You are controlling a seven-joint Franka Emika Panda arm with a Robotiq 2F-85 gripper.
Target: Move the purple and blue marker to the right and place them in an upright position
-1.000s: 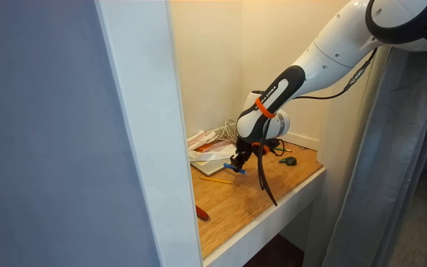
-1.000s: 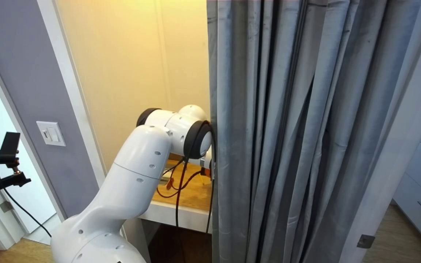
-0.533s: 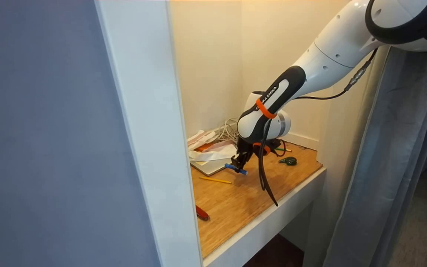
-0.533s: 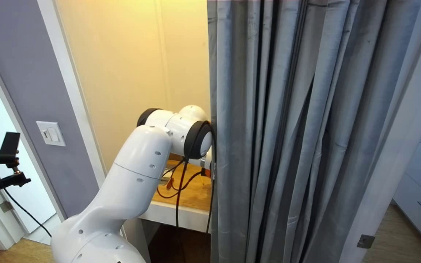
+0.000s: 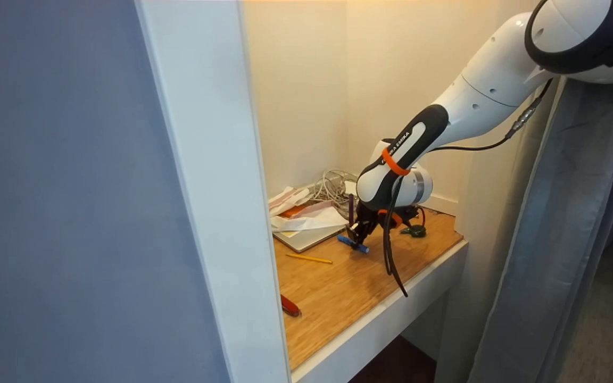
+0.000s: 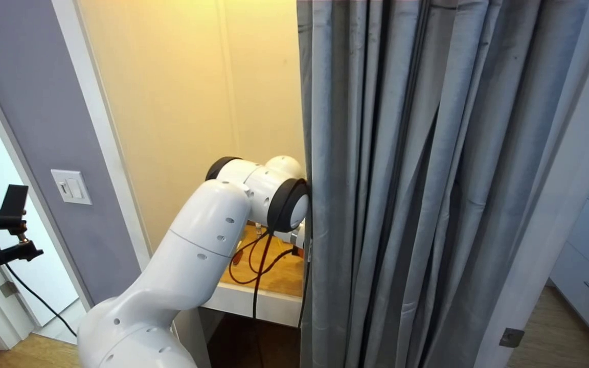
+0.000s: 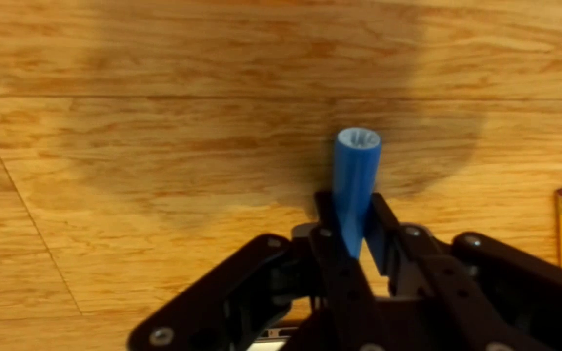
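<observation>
Wrist view: blue marker is pinched between the jaws.

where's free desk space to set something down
Bare wood: between the yellow pencil, red item and front edge; also between the green item and that edge. Crowded at back: papers, laptop, cables; gripper holding blue marker, purple marker behind it.

Warm overhead light, softly shadowed tabletop, slight blur
</observation>
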